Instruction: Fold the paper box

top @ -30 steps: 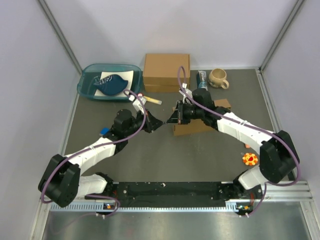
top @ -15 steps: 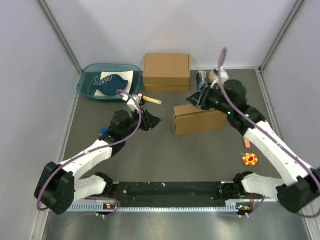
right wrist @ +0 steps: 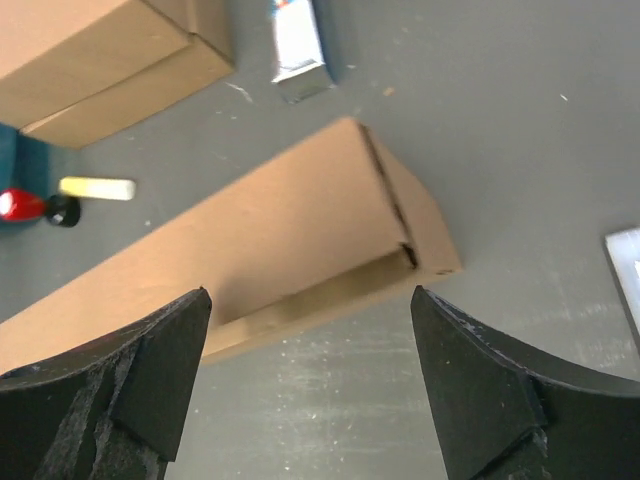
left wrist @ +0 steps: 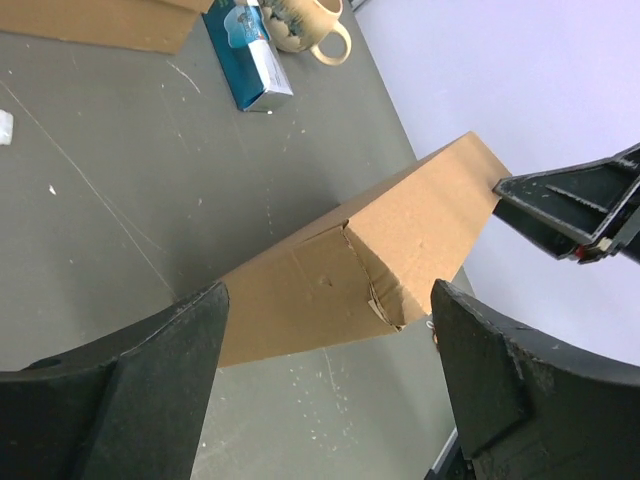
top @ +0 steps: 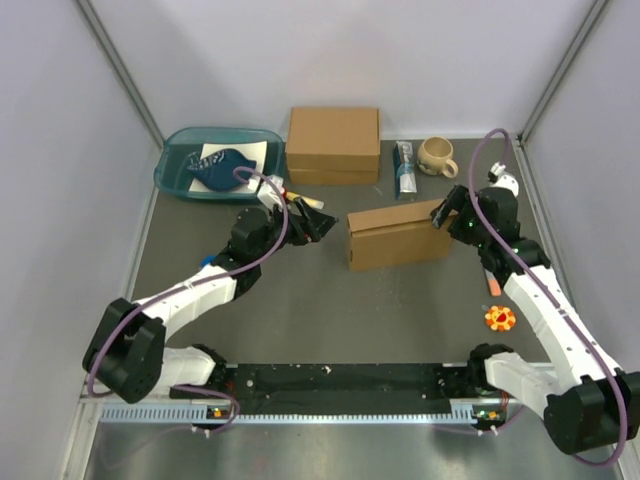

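Observation:
The paper box (top: 400, 233) lies on the grey table as a closed, shallow brown carton, with nothing touching it. In the left wrist view its left end (left wrist: 370, 270) shows a tucked flap with a torn edge. My left gripper (top: 318, 222) hovers just left of the box, open and empty, its black fingers (left wrist: 120, 390) wide apart. My right gripper (top: 447, 213) is at the box's right end, also open and empty. The right wrist view has the box (right wrist: 250, 240) between and beyond the spread fingers (right wrist: 500, 390).
A thicker brown cardboard box (top: 333, 145) stands at the back. Left of it is a teal tray (top: 180, 170) with a blue object inside. A mug (top: 437, 155) and a blue packet (top: 404, 170) lie at the back right. A yellow marker (top: 303, 201) and an orange flower toy (top: 500, 318) are also on the table.
Both grippers went from shut to open. The right arm swung from the box's left end over to its right end. The left gripper shifted slightly back and up.

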Available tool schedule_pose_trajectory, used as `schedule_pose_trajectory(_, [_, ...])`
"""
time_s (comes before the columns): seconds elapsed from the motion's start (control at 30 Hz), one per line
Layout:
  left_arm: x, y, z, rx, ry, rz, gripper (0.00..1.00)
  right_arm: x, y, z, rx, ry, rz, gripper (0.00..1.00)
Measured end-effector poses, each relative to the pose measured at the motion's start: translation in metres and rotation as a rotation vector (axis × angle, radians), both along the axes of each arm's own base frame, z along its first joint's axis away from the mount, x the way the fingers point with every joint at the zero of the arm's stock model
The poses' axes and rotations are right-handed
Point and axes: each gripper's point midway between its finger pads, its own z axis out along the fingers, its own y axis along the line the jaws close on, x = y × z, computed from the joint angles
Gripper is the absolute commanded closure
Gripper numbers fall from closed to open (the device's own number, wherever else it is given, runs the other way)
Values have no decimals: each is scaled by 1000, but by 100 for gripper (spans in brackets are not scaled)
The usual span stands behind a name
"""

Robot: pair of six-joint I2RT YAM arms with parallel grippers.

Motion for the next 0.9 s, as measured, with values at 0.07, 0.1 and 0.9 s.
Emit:
schedule_pose_trajectory(0.07, [1, -3, -7, -4, 26, -2, 12, -2, -8, -13, 0, 31, -35, 16])
schedule_pose_trajectory(0.1, [1, -4, -9, -5, 34, -4, 12, -2, -12, -15, 5, 34, -51, 16])
schedule_pose_trajectory(0.9, [7, 6, 0, 34, -23, 52, 23, 34, -9, 3, 425, -176, 2, 100])
